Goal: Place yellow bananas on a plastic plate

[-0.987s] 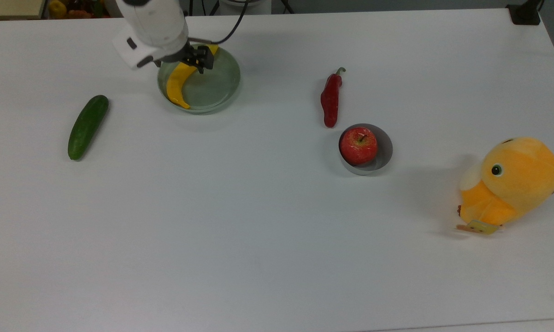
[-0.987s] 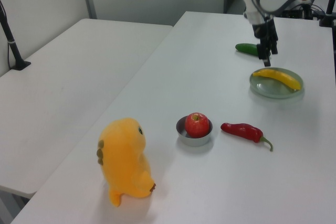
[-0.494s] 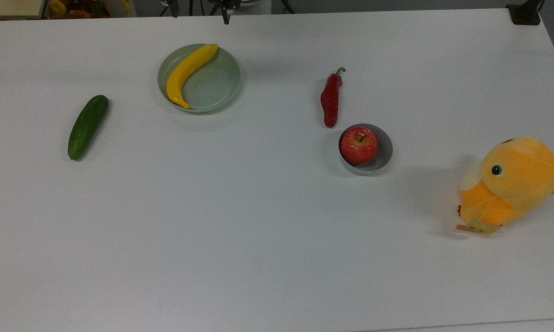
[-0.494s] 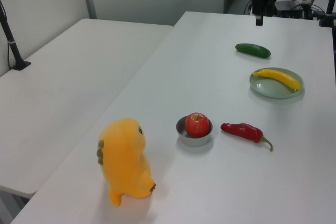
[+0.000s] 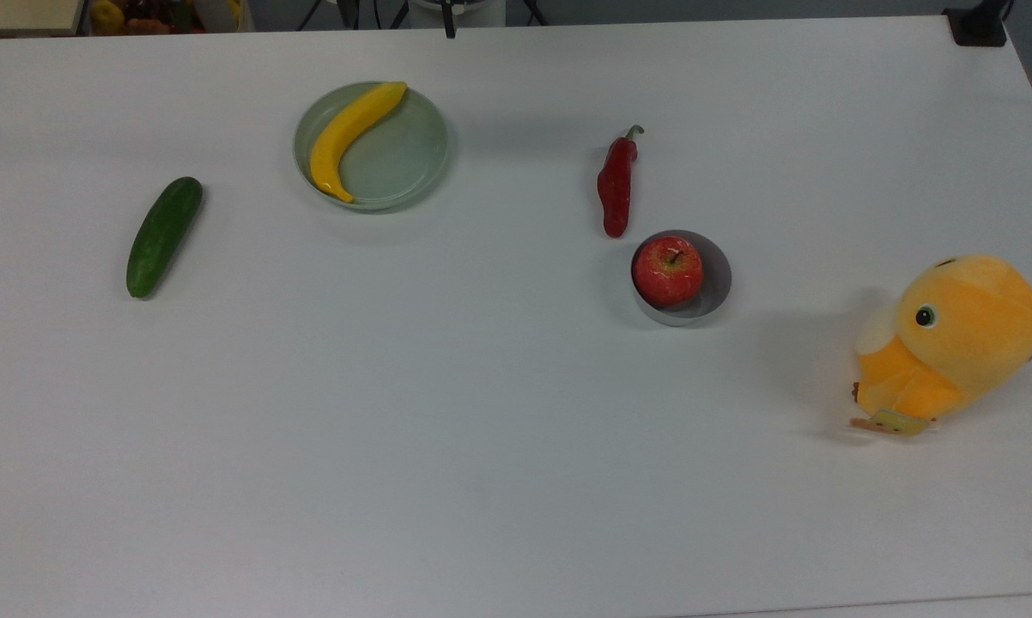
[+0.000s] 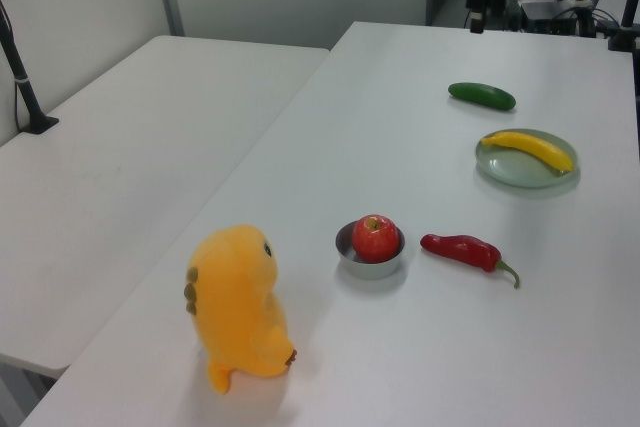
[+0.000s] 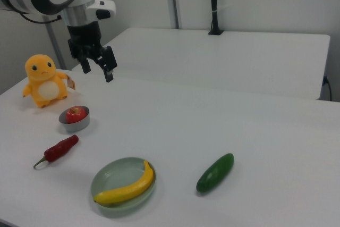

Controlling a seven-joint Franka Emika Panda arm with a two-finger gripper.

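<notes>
Nearest in the top view, at about 4 o'clock on the white table (image 5: 482,446), sits an orange plush toy (image 5: 950,343). Farther in, toward 2 o'clock of centre, a red apple (image 5: 668,270) fills a small grey metal bowl (image 5: 715,283), and a red chili pepper (image 5: 616,184) lies just beyond the bowl, close to it but apart, its green stem pointing to the far edge. At 9 o'clock a dark green cucumber (image 5: 163,236) lies alone, well apart from the rest.

Farther still, near 11 o'clock, the yellow bananas (image 5: 349,137), 1 curved piece, rest inside the plastic plate (image 5: 413,154). The fruit lies along the plate's side toward the top view's left, with 1 end on the far rim and the other on the near rim.

In the right view the gripper (image 7: 98,63) hangs in the air well above the table, near the far edge on the plate's side, clear of the plate. Its 2 fingers appear spread with nothing between them, though the angle is poor.
</notes>
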